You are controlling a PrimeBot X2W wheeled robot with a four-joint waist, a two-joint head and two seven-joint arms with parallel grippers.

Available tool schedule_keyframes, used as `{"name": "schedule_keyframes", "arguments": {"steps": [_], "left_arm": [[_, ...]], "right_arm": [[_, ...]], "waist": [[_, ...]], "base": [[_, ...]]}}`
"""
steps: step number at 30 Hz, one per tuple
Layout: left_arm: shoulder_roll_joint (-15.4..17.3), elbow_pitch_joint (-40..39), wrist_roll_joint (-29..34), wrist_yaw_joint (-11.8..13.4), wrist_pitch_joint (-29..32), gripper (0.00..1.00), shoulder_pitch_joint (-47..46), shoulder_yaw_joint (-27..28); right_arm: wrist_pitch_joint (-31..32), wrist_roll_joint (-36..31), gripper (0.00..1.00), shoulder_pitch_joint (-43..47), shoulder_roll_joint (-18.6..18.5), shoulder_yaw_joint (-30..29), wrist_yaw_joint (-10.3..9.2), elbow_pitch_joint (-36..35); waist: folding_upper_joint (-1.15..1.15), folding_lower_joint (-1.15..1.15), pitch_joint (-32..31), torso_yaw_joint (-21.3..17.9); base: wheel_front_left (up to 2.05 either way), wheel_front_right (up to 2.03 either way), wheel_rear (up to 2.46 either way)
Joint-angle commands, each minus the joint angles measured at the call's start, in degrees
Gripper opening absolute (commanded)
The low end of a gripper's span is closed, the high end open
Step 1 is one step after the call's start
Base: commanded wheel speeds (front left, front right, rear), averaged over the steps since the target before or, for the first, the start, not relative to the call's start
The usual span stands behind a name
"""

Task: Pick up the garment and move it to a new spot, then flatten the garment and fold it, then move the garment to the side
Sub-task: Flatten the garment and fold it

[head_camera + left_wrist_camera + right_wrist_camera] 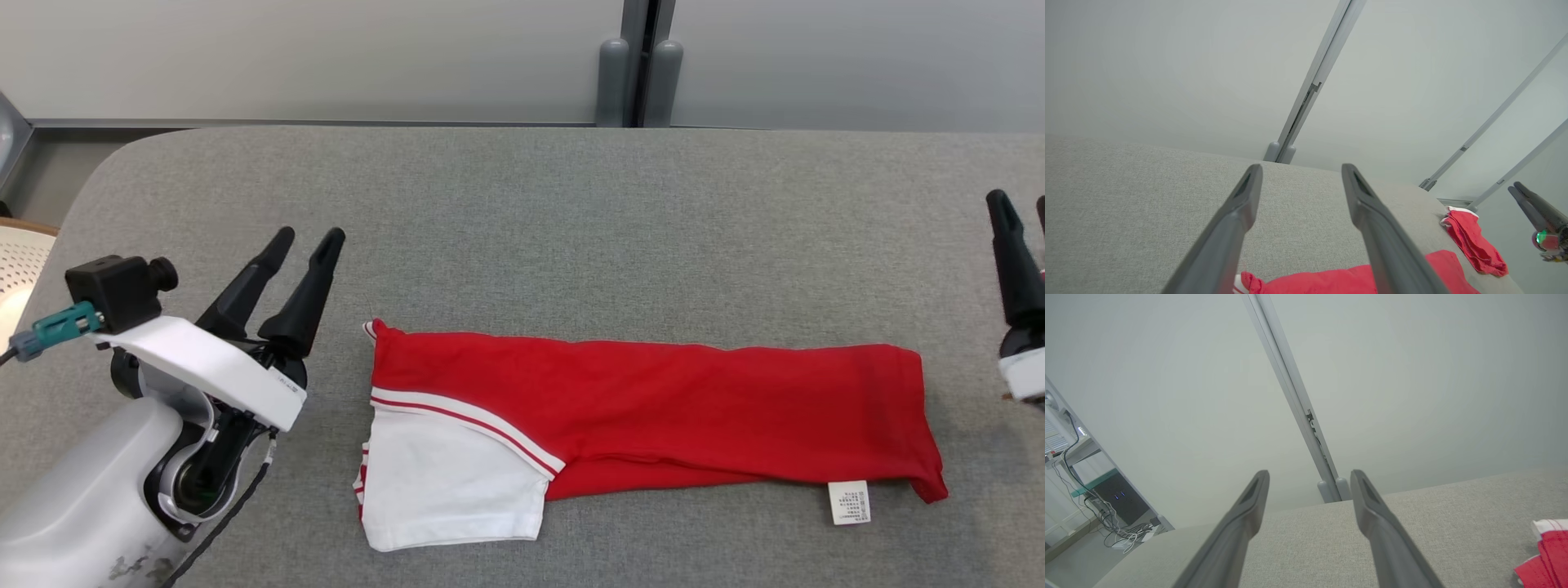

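Open and empty, my left claw (309, 235) and right claw (1019, 200) flank the lengthwise-folded red garment (645, 400) on the grey surface (522, 204), seemingly placed to take its two ends.

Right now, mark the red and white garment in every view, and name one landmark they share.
Head view: the garment lies across the lower middle of the grey table, with its white sleeve at the left end.
Left wrist view: the garment runs along the bottom edge, from the centre towards the lower right.
Right wrist view: a corner of the garment sits at the lower right.
Shared landmark: the grey wall post behind the table's far edge.
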Motion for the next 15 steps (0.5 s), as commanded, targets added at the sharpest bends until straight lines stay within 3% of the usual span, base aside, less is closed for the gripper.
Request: {"name": "schedule_keyframes", "arguments": {"steps": [1,3,6,15], "left_arm": [[-0.89,0.59,0.72,0.18,-0.73,1.00,1.29,1.57],[-3.42,1.31,1.54,0.31,-1.42,1.00,3.01,5.73],[-9.39,1.59,5.73,-0.89,-1.46,1.00,7.60,16.95],[-25.98,1.72,35.66,-2.91,-1.50,1.00,20.24,37.67]], "right_arm": [[-0.06,-2.45,1.00,1.97,1.66,-2.10,0.00,-1.13],[-0.06,-7.11,1.00,4.79,5.10,-6.39,0.00,-3.17],[-0.07,-12.89,1.00,8.67,9.80,-11.37,0.00,-6.07],[-0.07,-26.60,1.00,15.31,18.41,-15.47,0.00,-7.70]], "waist": [[0.00,0.00,-0.13,-0.06],[0.00,0.00,-0.24,-0.07],[0.00,0.00,-0.28,0.06],[0.00,0.00,-0.51,0.17]], "base": [[0.00,0.00,0.00],[0.00,0.00,0.00],[0.00,0.00,0.00],[0.00,0.00,0.00]]}}
